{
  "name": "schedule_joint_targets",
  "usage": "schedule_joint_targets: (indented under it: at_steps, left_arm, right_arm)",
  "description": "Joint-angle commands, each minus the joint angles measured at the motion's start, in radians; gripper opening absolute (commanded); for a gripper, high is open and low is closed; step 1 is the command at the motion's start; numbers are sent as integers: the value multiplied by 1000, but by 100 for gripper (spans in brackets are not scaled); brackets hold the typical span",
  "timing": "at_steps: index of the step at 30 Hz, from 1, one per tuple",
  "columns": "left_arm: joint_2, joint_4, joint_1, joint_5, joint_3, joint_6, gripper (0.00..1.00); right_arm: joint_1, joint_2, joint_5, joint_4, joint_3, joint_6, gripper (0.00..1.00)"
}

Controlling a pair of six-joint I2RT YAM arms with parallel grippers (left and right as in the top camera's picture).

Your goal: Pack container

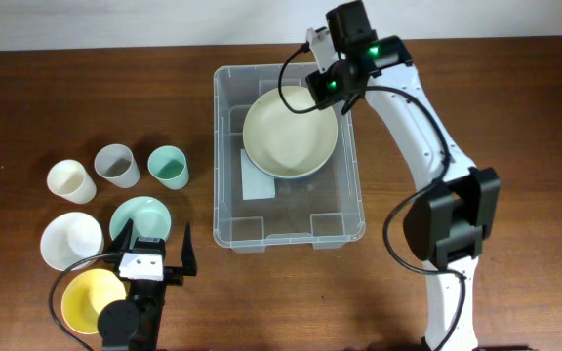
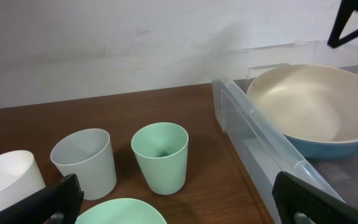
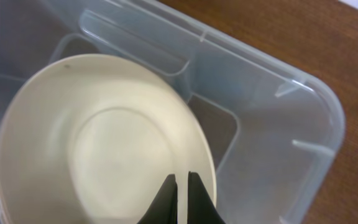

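Right gripper (image 3: 182,188) shut above cream bowl (image 3: 98,143) at container's (image 1: 220,156) far end. My left gripper (image 1: 156,239) sits jaws spread by table (image 1: 515,107) front edge.

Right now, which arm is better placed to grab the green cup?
Left. Its jaws stand open facing the green cup; the right jaws are shut above the bowl in the bin.

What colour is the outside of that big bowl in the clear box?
Blue outside, cream inside; the bowl shows this best in the left wrist view.
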Motion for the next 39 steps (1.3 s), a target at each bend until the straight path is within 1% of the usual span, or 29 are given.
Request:
schedule_joint_targets:
  at_steps: [1, 16, 25, 32, 37, 39]
  left_arm:
    - [-3, -4, -1, 1, -4, 5, 100]
    - [-3, -4, -1, 1, -4, 5, 100]
    - [-3, -4, -1, 1, -4, 5, 100]
    - [-3, -4, -1, 1, -4, 5, 100]
    - [-3, -4, -1, 1, -4, 5, 100]
    - [-3, -4, -1, 1, -4, 5, 100]
  right_arm:
    - [-3, 26, 14, 31, 5, 10, 4]
    - [-6, 109, 17, 42, 5, 10, 4]
    - [-10, 106, 17, 57, 10, 10, 4]
    - [-11, 102, 17, 61, 81, 9, 4]
    - [-16, 103, 18, 61, 79, 6, 3]
    - [-23, 103, 18, 60, 78, 6, 4]
